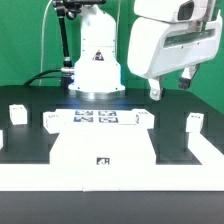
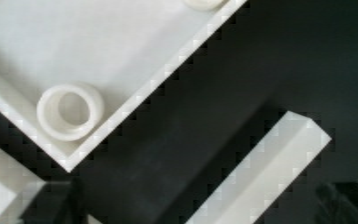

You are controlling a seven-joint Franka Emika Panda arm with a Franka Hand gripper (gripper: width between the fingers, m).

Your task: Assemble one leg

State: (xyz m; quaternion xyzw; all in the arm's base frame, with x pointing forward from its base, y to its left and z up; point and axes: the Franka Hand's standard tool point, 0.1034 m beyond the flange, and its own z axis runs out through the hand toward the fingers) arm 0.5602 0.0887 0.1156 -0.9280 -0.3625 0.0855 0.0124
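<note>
Hanging wide open and empty above the table (image 1: pixel 25 140), the gripper (image 1: pixel 171 92) could knock the leg (image 1: pixel 143 118) lying just beside the marker board (image 1: pixel 95 120) if it descends off-centre, one finger landing on the leg's top.

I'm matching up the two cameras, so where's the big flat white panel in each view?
Exterior view: the white panel lies flat, low in the middle of the picture.
Wrist view: a corner of the white panel, with a round socket, fills much of the picture.
Shared landmark: the black table beside its edge.
</note>
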